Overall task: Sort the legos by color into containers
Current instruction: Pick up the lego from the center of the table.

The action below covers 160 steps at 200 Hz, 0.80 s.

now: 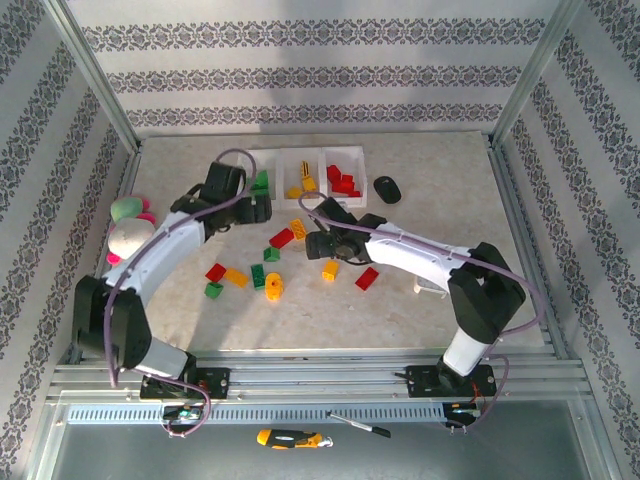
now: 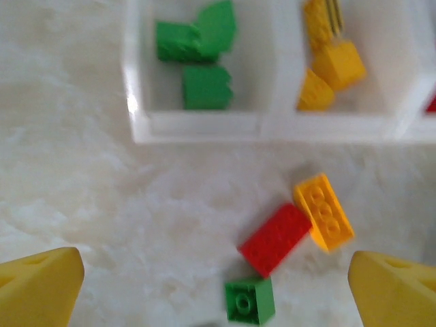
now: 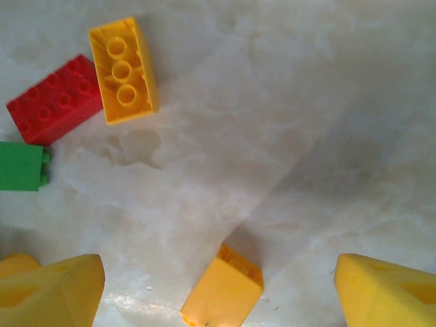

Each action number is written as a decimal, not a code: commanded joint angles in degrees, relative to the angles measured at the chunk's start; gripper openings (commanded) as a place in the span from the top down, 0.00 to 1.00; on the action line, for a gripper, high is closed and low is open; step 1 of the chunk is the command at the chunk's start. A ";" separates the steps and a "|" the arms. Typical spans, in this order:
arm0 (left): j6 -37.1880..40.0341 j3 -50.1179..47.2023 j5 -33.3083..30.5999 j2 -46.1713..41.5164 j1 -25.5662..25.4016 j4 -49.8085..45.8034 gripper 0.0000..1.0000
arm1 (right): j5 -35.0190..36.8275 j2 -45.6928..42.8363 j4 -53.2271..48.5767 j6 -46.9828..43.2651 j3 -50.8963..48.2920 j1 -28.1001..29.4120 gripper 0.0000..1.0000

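Observation:
The white three-compartment tray [image 1: 318, 152] stands at the back, holding green legos [image 1: 262, 183] on the left, yellow ones [image 1: 300, 181] in the middle and red ones [image 1: 343, 180] on the right. My left gripper [image 1: 257, 210] hangs open and holds nothing just in front of the green compartment [image 2: 197, 58]. Below it a red lego [image 2: 276, 238], a yellow lego [image 2: 324, 211] and a green lego [image 2: 250, 300] lie together. My right gripper [image 1: 318, 246] is open low over the table, with a yellow lego [image 3: 221, 294] lying loose between its fingers [image 3: 54, 289].
More loose legos lie scattered on the table's left middle [image 1: 236, 277], and a red one [image 1: 367, 278] lies further right. A black mouse [image 1: 387, 188] sits right of the tray. A plush toy [image 1: 130, 228] rests against the left wall.

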 commanded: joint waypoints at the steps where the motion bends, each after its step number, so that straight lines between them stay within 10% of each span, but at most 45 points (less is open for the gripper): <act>1: 13.14 -5.93 9.65 -6.35 -0.43 10.89 0.01 | -0.98 1.79 -0.84 8.84 -1.45 0.76 0.13; 74: 35.22 -21.42 25.53 -24.07 -0.84 18.15 0.01 | -4.52 7.71 -1.04 14.55 -1.28 0.89 0.29; 160: 36.17 -23.17 31.18 -24.45 -2.32 19.39 0.01 | -4.70 8.87 -2.95 14.40 -0.21 0.82 0.62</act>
